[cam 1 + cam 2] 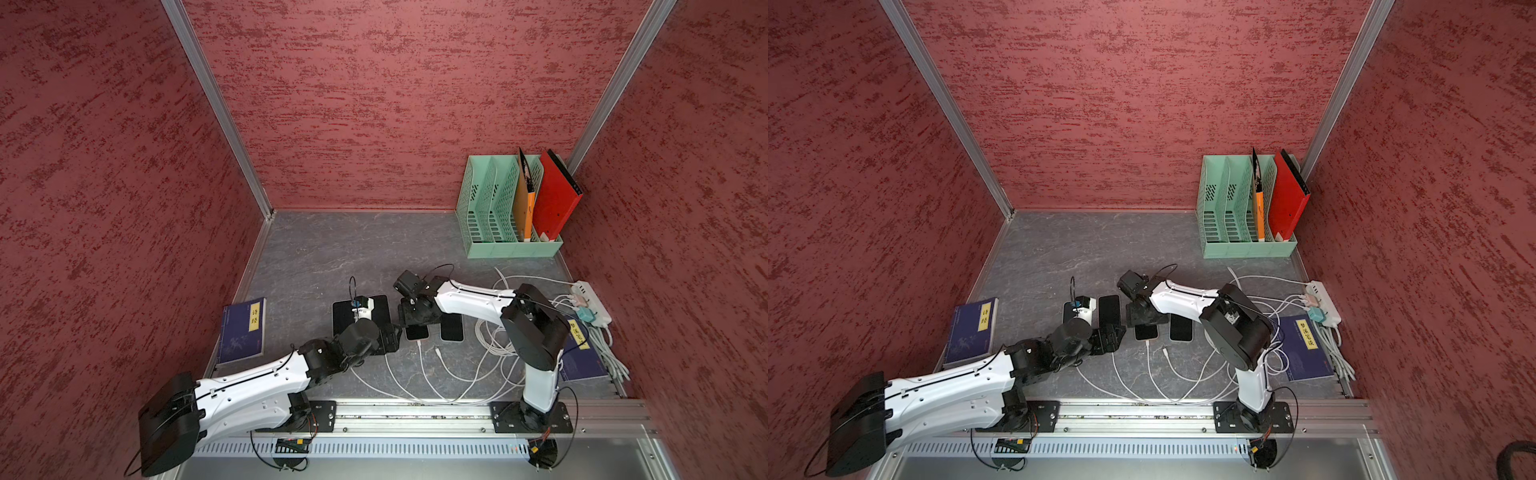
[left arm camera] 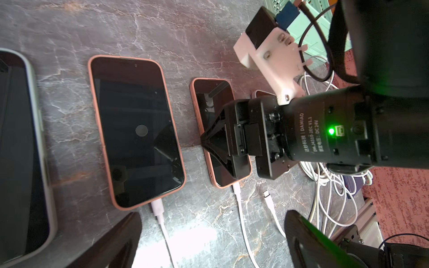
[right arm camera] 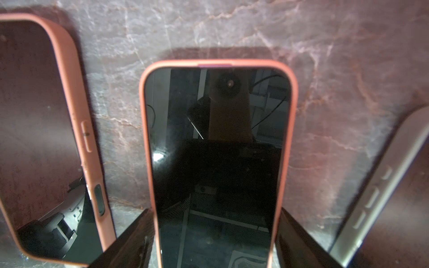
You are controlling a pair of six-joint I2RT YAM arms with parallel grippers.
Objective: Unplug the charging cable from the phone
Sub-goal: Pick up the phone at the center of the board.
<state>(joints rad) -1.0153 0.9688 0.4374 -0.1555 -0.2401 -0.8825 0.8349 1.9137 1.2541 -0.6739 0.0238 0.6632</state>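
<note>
Coral-cased phone (image 3: 216,150) lies flat on the table (image 3: 325,69), charging cable (image 2: 243,222) plugged in. My right gripper (image 3: 214,215) clamps its sides to brace it. My left gripper (image 2: 213,213) hovers wide by the plug (image 2: 236,189), ready to pull.

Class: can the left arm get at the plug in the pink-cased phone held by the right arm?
Probably yes. The left gripper, jaws open, faces the plug at the end of the phone over bare table; the right gripper grips the phone's sides farther up, clear of it.
</note>
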